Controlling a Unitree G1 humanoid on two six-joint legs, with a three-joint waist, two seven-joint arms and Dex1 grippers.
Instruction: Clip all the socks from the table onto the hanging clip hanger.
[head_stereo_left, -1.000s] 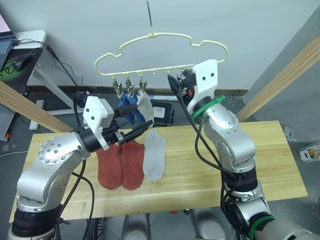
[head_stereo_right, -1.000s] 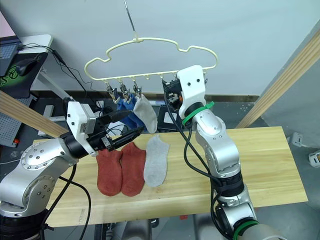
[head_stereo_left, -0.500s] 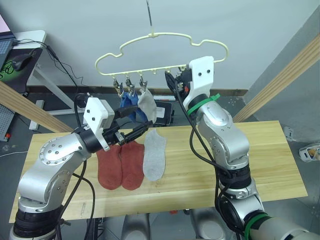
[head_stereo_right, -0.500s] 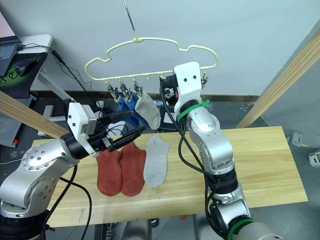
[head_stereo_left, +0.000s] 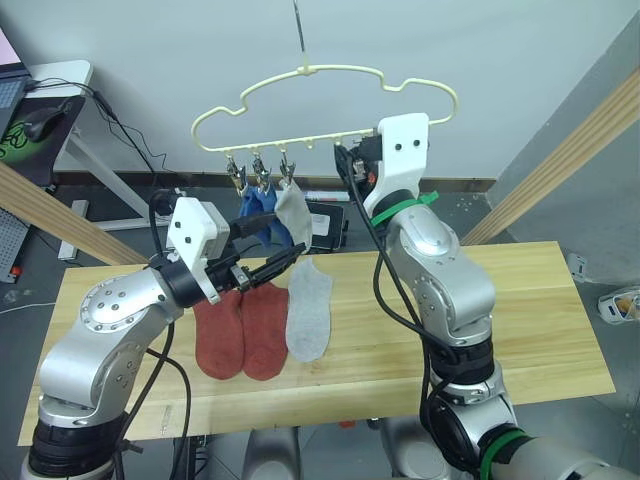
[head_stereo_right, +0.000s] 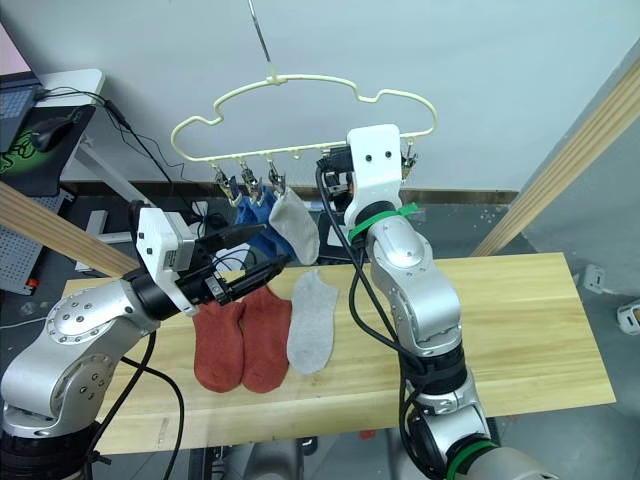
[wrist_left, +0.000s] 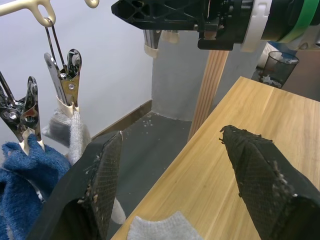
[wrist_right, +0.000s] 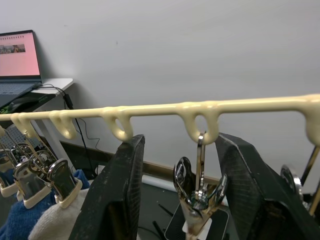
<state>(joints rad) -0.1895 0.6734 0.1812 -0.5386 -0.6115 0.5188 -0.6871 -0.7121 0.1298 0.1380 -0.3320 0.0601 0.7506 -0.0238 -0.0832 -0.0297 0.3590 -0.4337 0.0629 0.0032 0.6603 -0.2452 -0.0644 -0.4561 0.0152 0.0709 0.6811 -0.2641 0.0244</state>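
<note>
Two rust-red knit socks (head_stereo_left: 243, 330) and a light grey one (head_stereo_left: 309, 309) are lying on our light plank table (head_stereo_left: 540, 330). Our right gripper (wrist_right: 176, 192) is straddling a clip on the pale-yellow wire hanger (head_stereo_left: 320, 105), fingers wide; our left gripper (head_stereo_left: 278, 262) is gaping empty before a grey wall (head_stereo_left: 520, 60).

Above my worktop (head_stereo_left: 520, 330), a long top of light wooden planks, the clip hanger (head_stereo_left: 330, 105) hangs by its metal hook: pale-yellow wire in a wavy car-like outline, a row of small metal clips along its lower bar. The clips at its left end hold two blue socks (head_stereo_left: 255, 212) and a light grey sock (head_stereo_left: 293, 212), all three dangling. Flat on the planks lie two rust-red socks (head_stereo_left: 243, 330), side by side and touching, with the second light grey sock (head_stereo_left: 310, 310) just beside them on the right, its cuff toward the far edge.
</note>
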